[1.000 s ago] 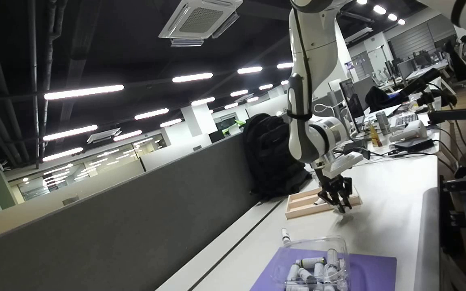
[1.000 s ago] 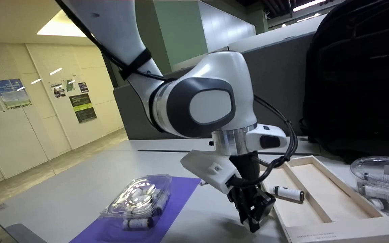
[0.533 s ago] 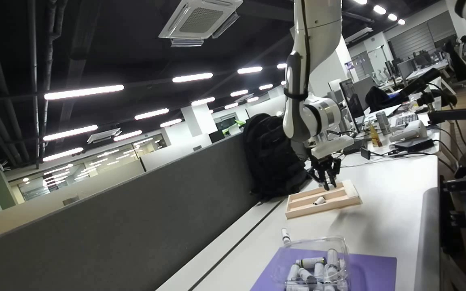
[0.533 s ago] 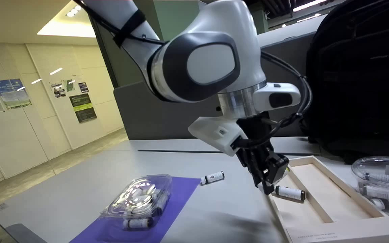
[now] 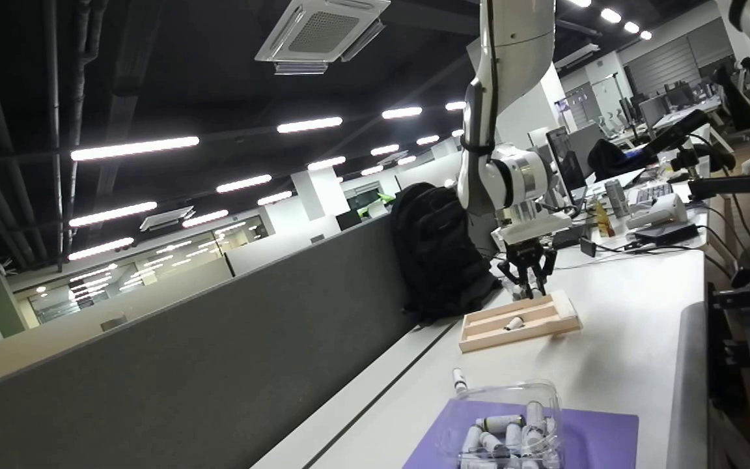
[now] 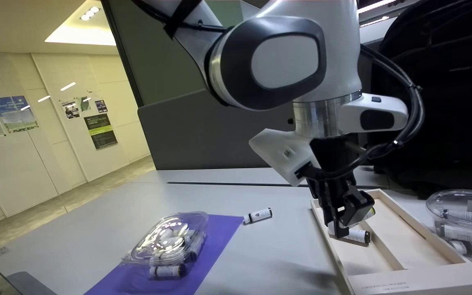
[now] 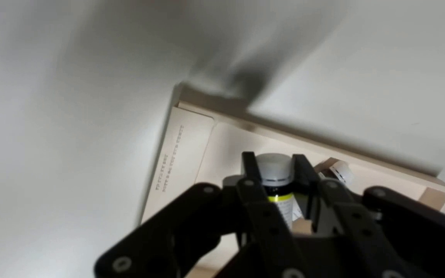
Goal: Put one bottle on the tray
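The tan wooden tray (image 6: 420,282) has a low rim and a divider; it also shows in an exterior view (image 5: 489,340) and in the wrist view (image 7: 284,136). My gripper (image 6: 338,228) is above the tray's near compartment, with its fingers pointing down. It is shut on a small bottle (image 7: 274,170) with a white cap and a yellow-green band. The cap sits between the fingertips, and most of the bottle's body is hidden by the fingers. Another white-labelled bottle (image 6: 358,236) lies on its side in the tray against the divider, partly behind the gripper.
A purple mat (image 6: 228,233) carries a clear plastic box (image 6: 166,241) of several bottles. A loose bottle (image 6: 258,215) lies beside the mat. A round clear tub (image 6: 463,223) with bottles stands beyond the tray. A black backpack (image 5: 437,254) leans against the grey partition (image 5: 232,365).
My gripper has risen from low beside the tray and moved sideways over it with the bottle held. The loose bottle by the mat, hidden by the arm in an exterior view, now shows.
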Controlling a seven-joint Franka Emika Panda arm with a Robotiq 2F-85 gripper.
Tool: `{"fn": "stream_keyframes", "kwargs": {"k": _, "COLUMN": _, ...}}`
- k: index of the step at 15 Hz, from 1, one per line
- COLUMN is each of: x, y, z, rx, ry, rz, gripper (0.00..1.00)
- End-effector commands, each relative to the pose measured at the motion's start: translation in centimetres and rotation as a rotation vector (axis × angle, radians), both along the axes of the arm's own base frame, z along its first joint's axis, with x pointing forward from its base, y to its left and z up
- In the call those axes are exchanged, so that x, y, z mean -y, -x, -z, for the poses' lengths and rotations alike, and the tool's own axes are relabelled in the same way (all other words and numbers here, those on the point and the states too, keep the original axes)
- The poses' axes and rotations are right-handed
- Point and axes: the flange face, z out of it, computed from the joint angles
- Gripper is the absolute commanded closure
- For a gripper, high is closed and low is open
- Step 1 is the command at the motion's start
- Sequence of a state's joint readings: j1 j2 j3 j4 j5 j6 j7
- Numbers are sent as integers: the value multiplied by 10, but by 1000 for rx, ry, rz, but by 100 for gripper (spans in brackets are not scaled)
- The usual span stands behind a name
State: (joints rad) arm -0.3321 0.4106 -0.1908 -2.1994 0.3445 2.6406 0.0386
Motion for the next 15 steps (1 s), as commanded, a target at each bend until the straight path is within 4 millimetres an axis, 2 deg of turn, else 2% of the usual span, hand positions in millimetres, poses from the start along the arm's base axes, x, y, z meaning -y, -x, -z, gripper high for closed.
{"fn": "stream_keyframes", "kwargs": {"k": 1, "x": 8, "y": -18, "z": 5, "rx": -17, "ry": -59, "rz": 48, "gripper": 47}}
{"fn": "stream_keyframes", "kwargs": {"k": 8, "x": 5, "y": -26, "z": 0, "rx": -39, "ry": -42, "rz": 47, "gripper": 2}}
{"fn": "stream_keyframes", "kwargs": {"k": 15, "x": -15, "y": -22, "z": -24, "rx": -23, "ry": 30, "rz": -7, "gripper": 0}}
